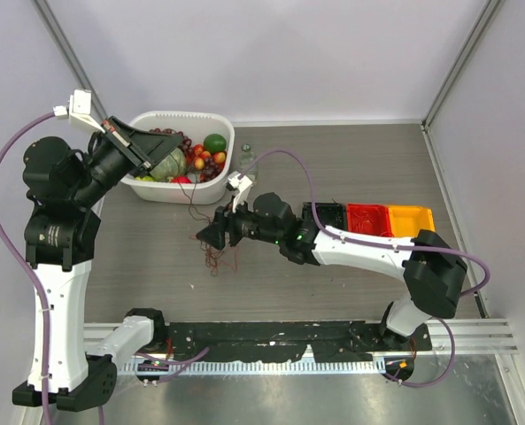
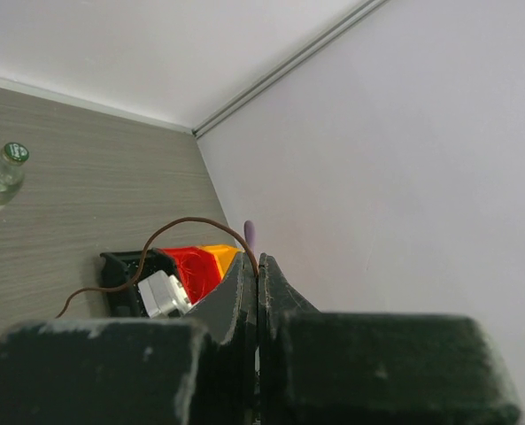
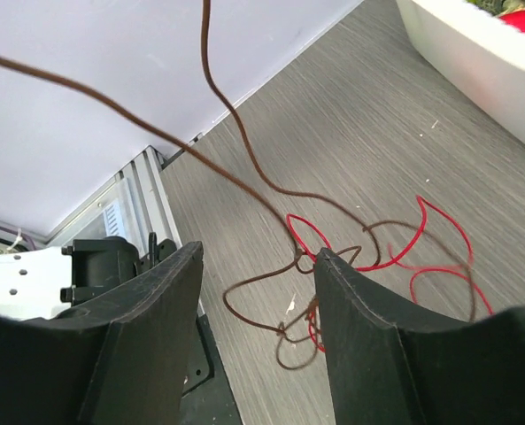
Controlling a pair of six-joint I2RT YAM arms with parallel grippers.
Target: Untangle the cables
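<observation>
left jaws pinch brown cable [image 2: 204, 219]; right jaws parted

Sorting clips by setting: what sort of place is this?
Probably a lab robot cell: plain white walls enclose a table, two arms bolted to a rail, with props like a fruit tub and colored bins.

Left gripper [image 1: 160, 146] is raised over the white tub [image 1: 184, 115] of fruit. Right gripper [image 1: 202, 235] sits low above the cables [image 1: 214, 255], a loose red-and-dark clump on the table [image 1: 351, 159]. One dark strand rises toward the tub.
</observation>
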